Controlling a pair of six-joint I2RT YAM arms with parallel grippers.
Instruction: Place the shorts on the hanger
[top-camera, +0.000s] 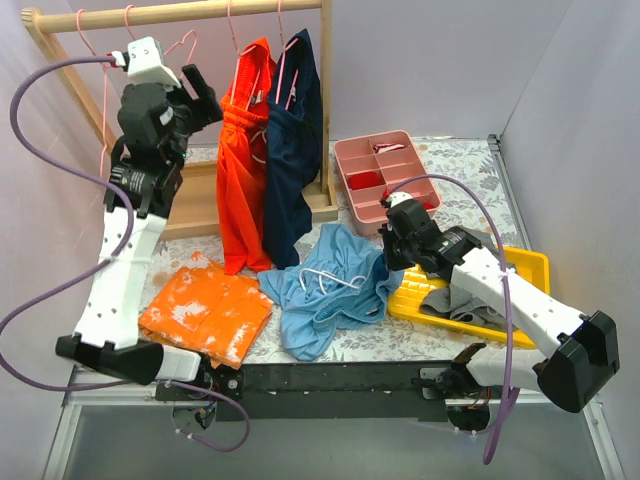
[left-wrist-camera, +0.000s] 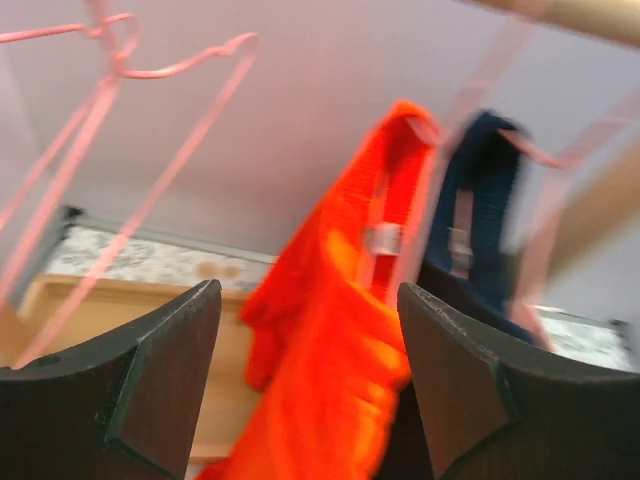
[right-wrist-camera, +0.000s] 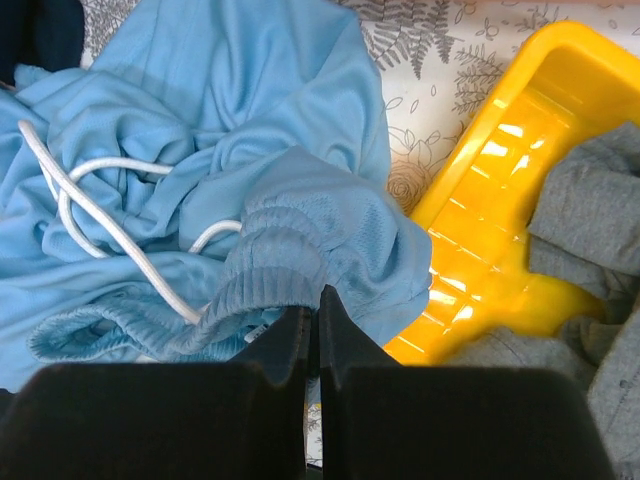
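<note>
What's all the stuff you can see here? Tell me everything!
light-blue shorts: one, sky blue, crumpled mid-table
orange shorts: one, orange, hanging on rack
navy shorts: one, dark blue, hanging beside them
pink wire hangers: several, pink, on the rail
wooden rack: one, pale wood, back left
orange cloth: one, white-patched, near left
pink tray: one, divided, back right
yellow tray: one, near right
grey cloth: one, in yellow tray
left pincer: open, by the hangers
right pincer: shut, at blue waistband

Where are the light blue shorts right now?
Top view, centre: the shorts lie crumpled on the table between the folded orange cloth and the yellow tray.
</note>
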